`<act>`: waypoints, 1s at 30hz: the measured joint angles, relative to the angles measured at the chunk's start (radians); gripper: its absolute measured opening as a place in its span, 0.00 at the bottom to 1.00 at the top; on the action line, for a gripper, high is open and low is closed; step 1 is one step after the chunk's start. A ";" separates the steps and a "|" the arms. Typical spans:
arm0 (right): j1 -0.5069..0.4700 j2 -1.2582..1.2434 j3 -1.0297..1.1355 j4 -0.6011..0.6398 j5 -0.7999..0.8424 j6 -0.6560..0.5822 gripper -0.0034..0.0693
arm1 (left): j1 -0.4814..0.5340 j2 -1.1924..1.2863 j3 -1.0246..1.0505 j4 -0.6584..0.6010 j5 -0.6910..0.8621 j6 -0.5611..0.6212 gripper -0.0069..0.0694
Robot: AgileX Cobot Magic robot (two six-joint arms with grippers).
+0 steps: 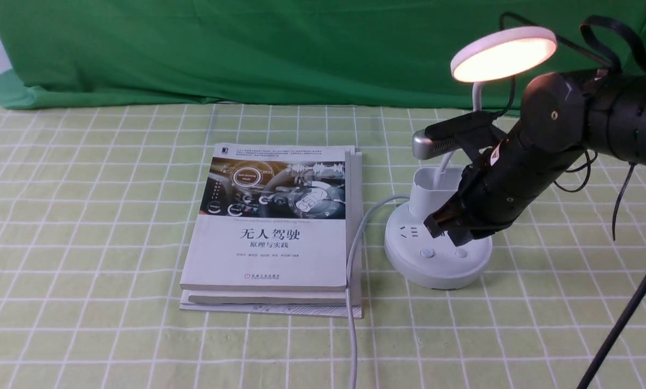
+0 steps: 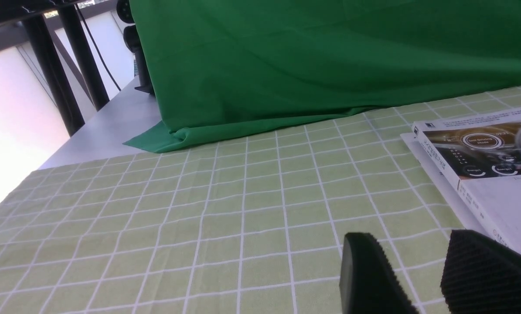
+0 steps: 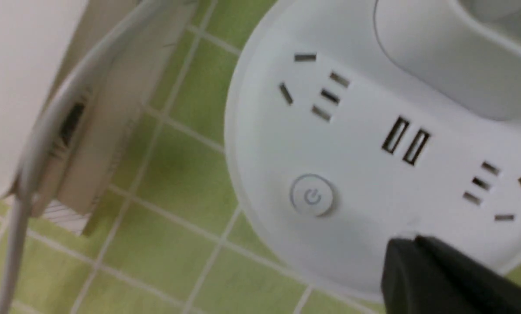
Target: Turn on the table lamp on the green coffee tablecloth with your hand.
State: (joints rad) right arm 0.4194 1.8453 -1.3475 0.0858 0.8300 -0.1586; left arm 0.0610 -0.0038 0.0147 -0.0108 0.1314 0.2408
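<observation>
The white table lamp stands on the green coffee tablecloth [image 1: 85, 216], and its disc head [image 1: 504, 53] glows warm. Its round base [image 1: 436, 267] shows sockets and two buttons: a left one [image 1: 425, 252] and a right one [image 1: 461, 252]. My right gripper [image 1: 452, 231], the hand, is shut and empty. Its tips sit just over the right button. In the right wrist view the shut tips [image 3: 410, 245] meet the base [image 3: 373, 183] beside the power button [image 3: 312, 197]. My left gripper [image 2: 410, 239] is open and empty, low over the cloth [image 2: 199, 209].
A stack of books [image 1: 274, 216] lies left of the lamp and shows in the left wrist view [image 2: 482, 161]. The lamp's white cable [image 1: 353, 254] runs along the books' right edge to the front. The plain dark green backdrop [image 1: 247, 48] hangs behind.
</observation>
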 joint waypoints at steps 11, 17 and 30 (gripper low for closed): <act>0.024 -0.215 0.332 0.007 -0.065 0.062 0.09 | 0.000 0.000 0.000 0.000 0.000 0.000 0.41; 0.024 -0.431 0.530 0.046 -0.084 0.086 0.09 | 0.000 0.000 0.000 0.000 0.000 0.000 0.41; 0.024 -1.006 0.675 0.066 -0.090 0.218 0.10 | 0.000 0.000 0.000 0.000 0.000 0.000 0.41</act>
State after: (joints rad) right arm 0.4431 0.8394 -0.6721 0.1519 0.7402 0.0599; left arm 0.0610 -0.0038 0.0147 -0.0108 0.1314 0.2408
